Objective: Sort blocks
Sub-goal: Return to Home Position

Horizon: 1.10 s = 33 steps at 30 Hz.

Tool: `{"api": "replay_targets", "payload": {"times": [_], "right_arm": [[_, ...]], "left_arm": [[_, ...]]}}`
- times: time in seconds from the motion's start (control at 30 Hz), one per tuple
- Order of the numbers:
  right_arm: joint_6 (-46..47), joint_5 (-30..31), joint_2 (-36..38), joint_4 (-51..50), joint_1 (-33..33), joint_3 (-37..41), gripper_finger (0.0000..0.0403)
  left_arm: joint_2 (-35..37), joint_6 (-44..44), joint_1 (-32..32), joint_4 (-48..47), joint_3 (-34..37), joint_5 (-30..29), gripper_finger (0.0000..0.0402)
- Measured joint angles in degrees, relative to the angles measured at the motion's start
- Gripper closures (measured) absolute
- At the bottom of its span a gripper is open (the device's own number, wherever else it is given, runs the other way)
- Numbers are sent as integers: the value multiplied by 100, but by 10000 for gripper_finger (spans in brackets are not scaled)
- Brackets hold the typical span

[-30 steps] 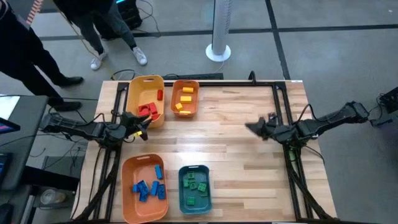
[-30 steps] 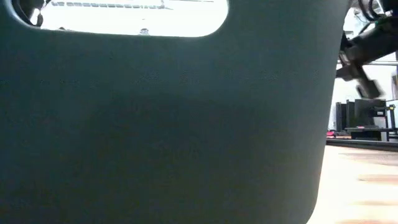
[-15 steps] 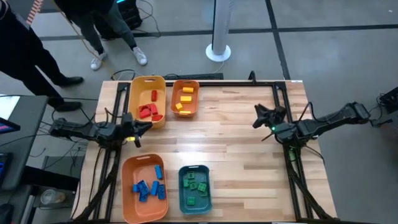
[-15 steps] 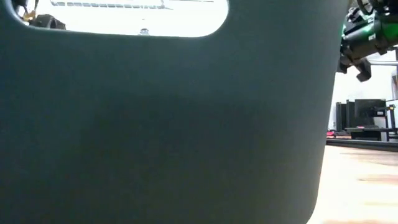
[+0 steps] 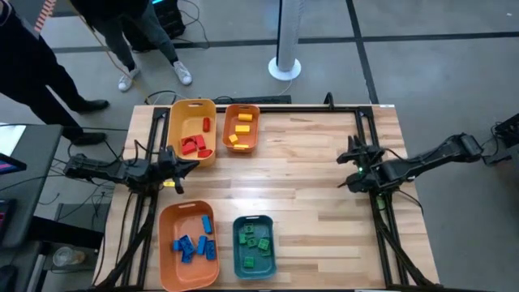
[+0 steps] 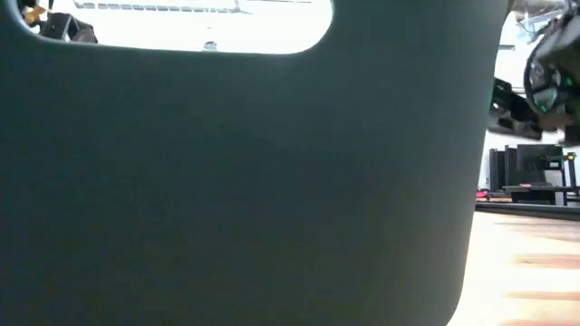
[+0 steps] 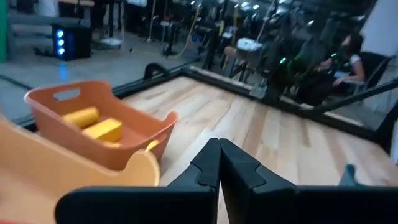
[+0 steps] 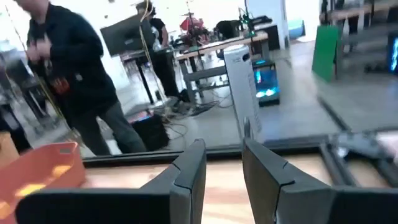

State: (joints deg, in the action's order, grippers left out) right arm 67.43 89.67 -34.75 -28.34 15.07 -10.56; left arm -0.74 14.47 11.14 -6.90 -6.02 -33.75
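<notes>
Left gripper (image 5: 176,165) fingers pressed together, nothing between them; the left wrist view shows the closed tips (image 7: 219,144) meeting. It sits at the table's left edge, just beside the near corner of the yellow bin (image 5: 173,122). Right gripper (image 5: 353,167) fingers apart and empty, gap clear in the right wrist view (image 8: 222,149). It hangs over the right edge by the black frame rail (image 5: 362,130).

All blocks are in bins, none loose on the table (image 5: 308,178):
- Red blocks (image 5: 193,146) in the yellow bin, far left corner.
- Yellow blocks (image 5: 238,134) in the small orange bin (image 5: 241,106), touching or just beside the yellow bin's right wall.
- Blue blocks (image 5: 195,243) in the large orange bin (image 5: 180,217), front left edge.
- Green blocks (image 5: 253,242) in the teal bin (image 5: 237,247), just beside the large orange bin.

All four bins keep to the left half. The centre and right half are bare wood between the two grippers, which are well apart.

The low view is almost fully blocked by a dark bin wall (image 6: 254,181), with only a strip of table on its right side. People's legs (image 5: 138,49) stand on the floor beyond the far left corner, and a white pedestal (image 5: 285,40) stands beyond the far edge.
</notes>
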Motion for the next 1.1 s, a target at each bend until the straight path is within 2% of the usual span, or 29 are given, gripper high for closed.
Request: {"api": "replay_targets", "payload": {"times": [0.1,0.23,0.33,0.43,0.53,0.7,0.87,1.1], "right_arm": [[582,19,-21,96,-112,281,291],[73,31,-126,257,-125,308,291],[-455,31,-129,236,-132,308,291],[-581,31,-135,234,-147,308,291],[-586,31,-130,232,-143,308,291],[-1225,31,-131,228,-151,308,291],[-2132,31,-131,226,-175,308,291],[-2288,28,-131,226,-175,308,291]], "left_arm": [[1,-153,4,333,0,50,401],[3,-176,4,623,-4,304,401],[1,47,4,296,-4,669,401],[-4,453,4,-286,-31,622,401],[3,598,4,-364,-44,450,401],[2,146,4,111,-9,523,401],[1,143,4,53,-9,513,401],[-1,-21,4,-289,-35,495,401]]}}
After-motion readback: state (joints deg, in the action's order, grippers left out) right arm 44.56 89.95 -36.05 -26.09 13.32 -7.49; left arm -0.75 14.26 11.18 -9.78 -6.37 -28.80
